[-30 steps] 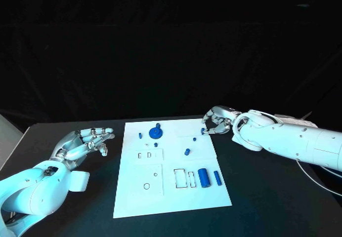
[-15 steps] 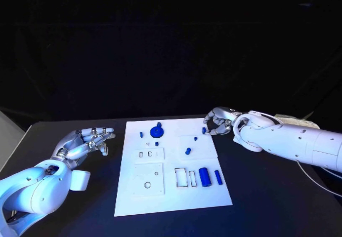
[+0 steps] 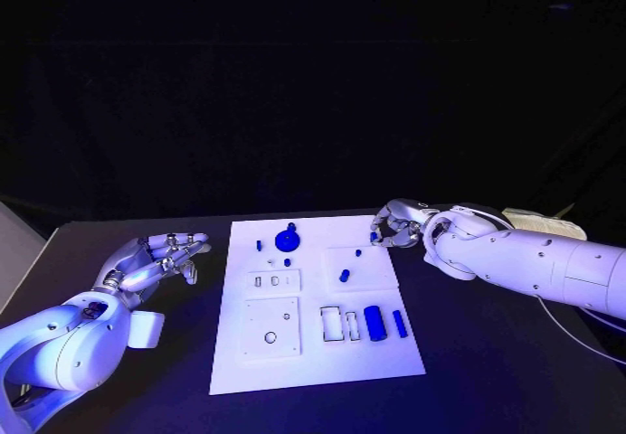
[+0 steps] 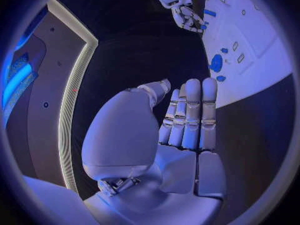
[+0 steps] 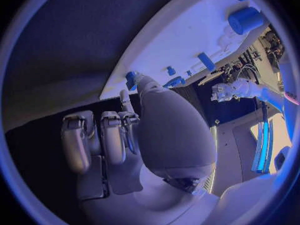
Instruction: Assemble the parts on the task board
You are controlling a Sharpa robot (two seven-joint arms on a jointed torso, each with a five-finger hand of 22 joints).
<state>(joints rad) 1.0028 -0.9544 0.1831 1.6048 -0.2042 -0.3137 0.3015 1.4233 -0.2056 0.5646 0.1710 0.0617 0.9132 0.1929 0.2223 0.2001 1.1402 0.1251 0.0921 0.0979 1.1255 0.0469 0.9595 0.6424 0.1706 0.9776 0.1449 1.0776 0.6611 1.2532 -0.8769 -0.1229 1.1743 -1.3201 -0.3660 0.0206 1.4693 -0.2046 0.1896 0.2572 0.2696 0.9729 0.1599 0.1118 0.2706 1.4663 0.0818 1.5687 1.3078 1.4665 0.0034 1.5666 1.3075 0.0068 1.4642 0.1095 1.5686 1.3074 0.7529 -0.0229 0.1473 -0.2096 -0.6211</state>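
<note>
The white task board [image 3: 313, 362] lies in the middle of the black table. On it are a blue round gear [image 3: 286, 242], a thick blue cylinder [image 3: 374, 323], a slim blue bar [image 3: 399, 324] and several small blue pegs. My right hand [image 3: 401, 224] is at the board's far right corner and pinches a small blue part [image 3: 374, 238] between thumb and finger; the right wrist view shows that part [image 5: 130, 79] at the fingertips. My left hand [image 3: 159, 257] hovers left of the board with fingers straight and together, holding nothing [image 4: 187, 115].
Bare black table lies on both sides of the board and in front of it. Near the board's middle are white slotted blocks [image 3: 273, 282] and an outlined rectangular slot [image 3: 331, 324] beside the blue cylinder.
</note>
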